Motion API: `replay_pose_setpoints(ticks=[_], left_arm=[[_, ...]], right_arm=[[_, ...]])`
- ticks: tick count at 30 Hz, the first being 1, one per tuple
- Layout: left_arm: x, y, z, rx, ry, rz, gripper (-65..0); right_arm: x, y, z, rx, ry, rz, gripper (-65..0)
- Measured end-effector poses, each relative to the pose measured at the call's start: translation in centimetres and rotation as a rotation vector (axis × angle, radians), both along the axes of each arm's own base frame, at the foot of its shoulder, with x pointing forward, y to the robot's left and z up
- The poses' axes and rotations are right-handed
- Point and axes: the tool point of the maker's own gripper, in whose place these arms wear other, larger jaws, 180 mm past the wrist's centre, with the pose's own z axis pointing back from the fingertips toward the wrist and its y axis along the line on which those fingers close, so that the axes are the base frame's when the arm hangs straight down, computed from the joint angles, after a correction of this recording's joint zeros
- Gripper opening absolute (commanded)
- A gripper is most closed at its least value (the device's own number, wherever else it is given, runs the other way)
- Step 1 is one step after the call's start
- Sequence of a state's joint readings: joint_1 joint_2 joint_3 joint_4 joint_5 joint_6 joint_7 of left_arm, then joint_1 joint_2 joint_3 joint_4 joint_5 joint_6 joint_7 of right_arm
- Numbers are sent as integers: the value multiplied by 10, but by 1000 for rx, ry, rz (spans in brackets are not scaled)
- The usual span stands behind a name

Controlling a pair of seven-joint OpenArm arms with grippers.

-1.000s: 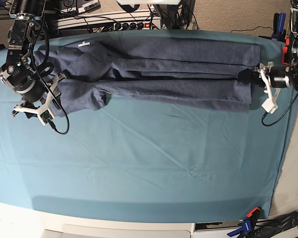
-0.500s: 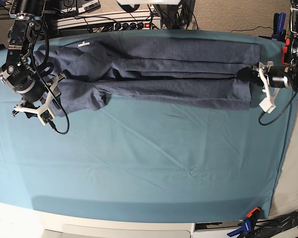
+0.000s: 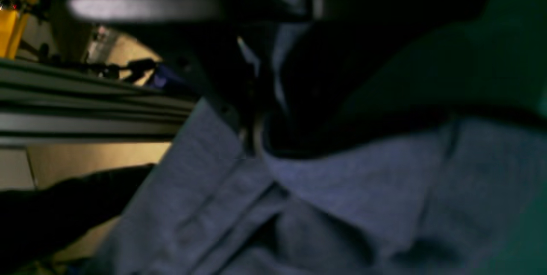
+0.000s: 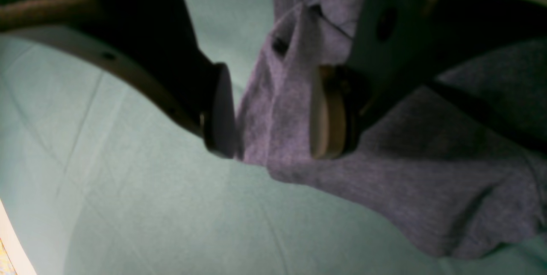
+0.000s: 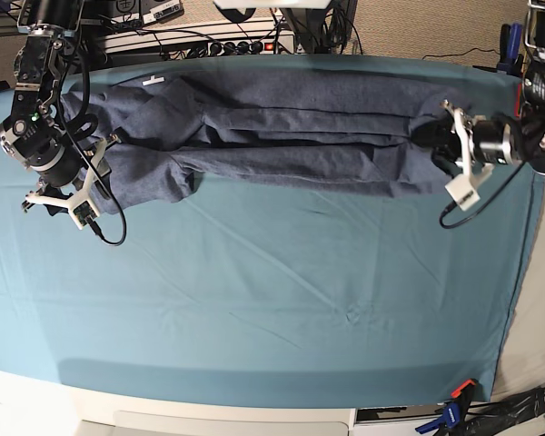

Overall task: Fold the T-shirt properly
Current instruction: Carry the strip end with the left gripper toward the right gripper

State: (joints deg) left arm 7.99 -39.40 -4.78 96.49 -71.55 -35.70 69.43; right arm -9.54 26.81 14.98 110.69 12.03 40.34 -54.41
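the left tool (image 5: 439,147), clamped on the shirt's (image 5: 282,127) hem end, has pulled it inward across the desk (image 5: 272,300), starting a crosswise fold. the right tool (image 4: 273,108) stays open, straddling the sleeve end.

Heathered slate blue-grey T-shirt (image 5: 282,127), plain teal table cloth (image 5: 272,291), white-framed black tools

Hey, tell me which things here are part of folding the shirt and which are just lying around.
Part of the job:
- slate blue-grey cotton T-shirt
- left gripper, shut on the shirt's edge
- right gripper, pads either side of a fabric fold

Just there:
- teal table cloth
- blue and orange clamp
- black cables
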Motion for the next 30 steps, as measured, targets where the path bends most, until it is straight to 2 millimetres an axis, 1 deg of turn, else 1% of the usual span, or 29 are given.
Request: replay_pose_setpoints(ticks=[5,13,17,27,30], left_arm=[[-2,-22,0,-40,-24,-4,-650],[0,-44,0,-106,-31,12,-650],[2,-52,-3,-112,-44,26,-650],[5,-81,2,-205,-52,49,-650],[-3,-94,-1,-213,-35,6,-650]], right_arm=[[0,-1,0,0,-2,-7,-355],[0,-1,0,0,0,-8,-355],[0,-1,0,-1,0,-8,-355],[1,-2,1,4,-7,-22,-355],[1,-2,1,4,-7,-22,-355]])
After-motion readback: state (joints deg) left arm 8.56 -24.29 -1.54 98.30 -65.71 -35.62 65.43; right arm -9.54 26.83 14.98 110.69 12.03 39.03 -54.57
